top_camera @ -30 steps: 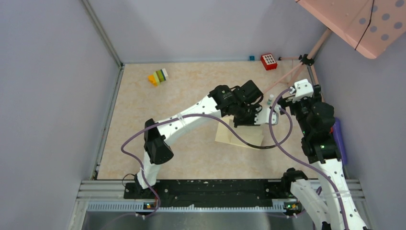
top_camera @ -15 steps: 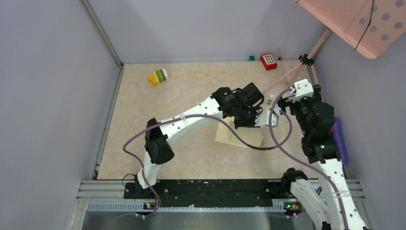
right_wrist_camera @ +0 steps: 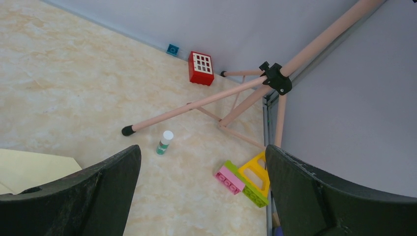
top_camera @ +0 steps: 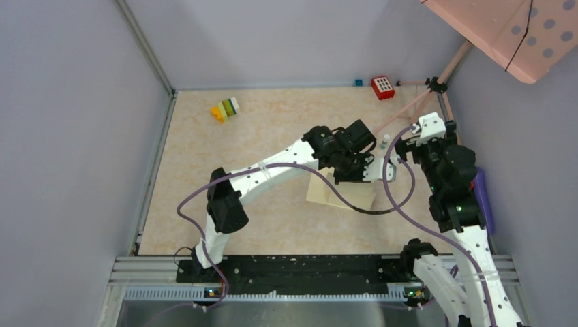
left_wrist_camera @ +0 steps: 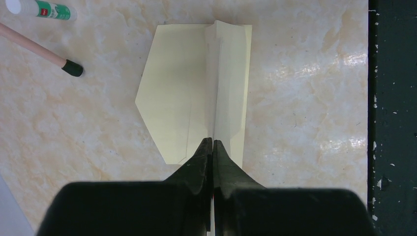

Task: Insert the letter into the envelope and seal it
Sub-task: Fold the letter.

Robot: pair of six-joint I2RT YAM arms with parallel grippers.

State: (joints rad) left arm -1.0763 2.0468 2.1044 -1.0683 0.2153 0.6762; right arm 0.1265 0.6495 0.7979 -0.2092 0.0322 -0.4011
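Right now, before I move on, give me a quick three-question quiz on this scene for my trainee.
1. True or false: the left claw is open.
2. In the left wrist view, the envelope's pointed end faces which side?
3. The glue stick is: A upright, B lying flat, C on the envelope.
Key: 1 false, it is shut; 2 left; 3 A.

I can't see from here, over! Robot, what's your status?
Left tool shut, tips well above envelope fold. Right tool open, empty. Glue stick and stand leg beside, not blocking.
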